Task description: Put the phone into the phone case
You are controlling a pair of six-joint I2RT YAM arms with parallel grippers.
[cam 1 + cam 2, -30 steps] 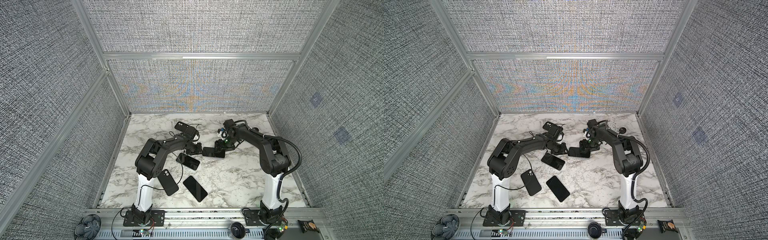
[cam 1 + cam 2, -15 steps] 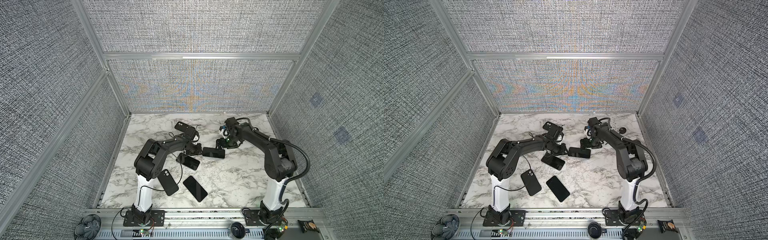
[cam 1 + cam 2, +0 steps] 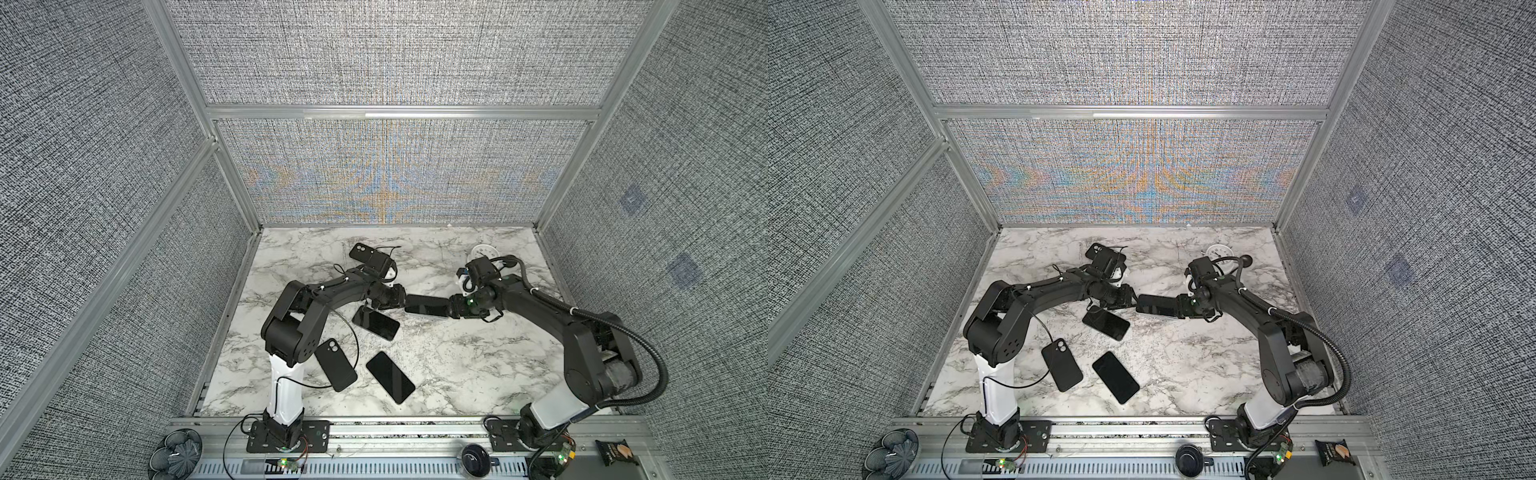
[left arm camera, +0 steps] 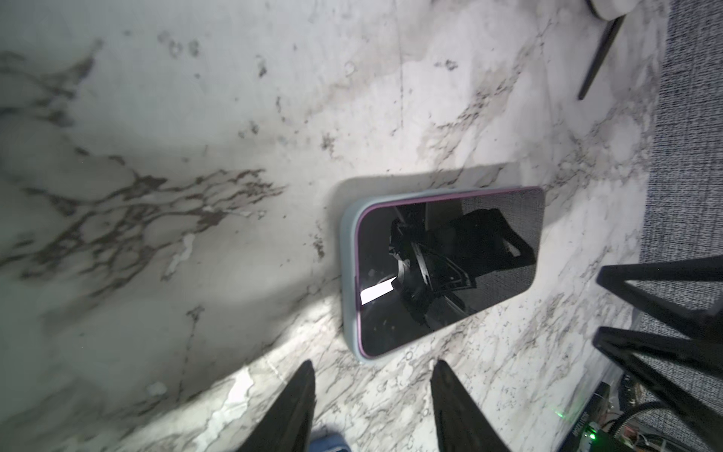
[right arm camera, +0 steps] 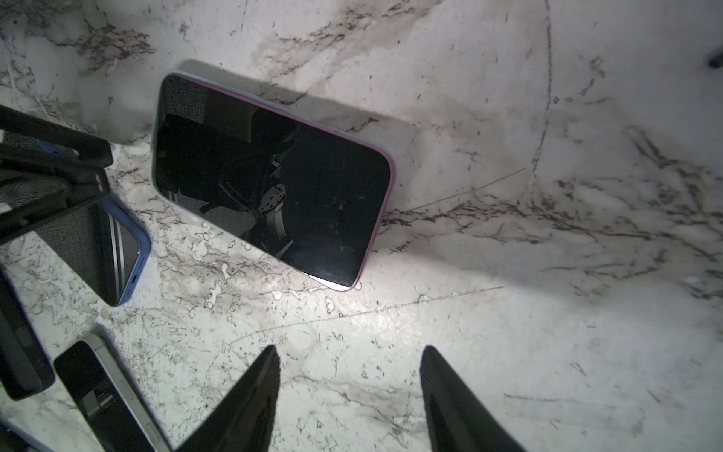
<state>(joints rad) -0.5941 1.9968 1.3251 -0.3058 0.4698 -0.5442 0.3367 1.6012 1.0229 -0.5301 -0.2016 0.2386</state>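
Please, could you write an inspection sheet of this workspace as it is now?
Surface: marble table, no spill seen.
Job's things: phone lies screen up inside pale case, flat, between both grippers.
Clutter: blue-edged phone, bare phone, black case, far black case, white clock.
Grippers: left gripper open, empty; right gripper open, empty.
Cables: thin cable loops beside left arm; ribbed hose on right arm.
Surroundings: grey fabric walls, metal frame.
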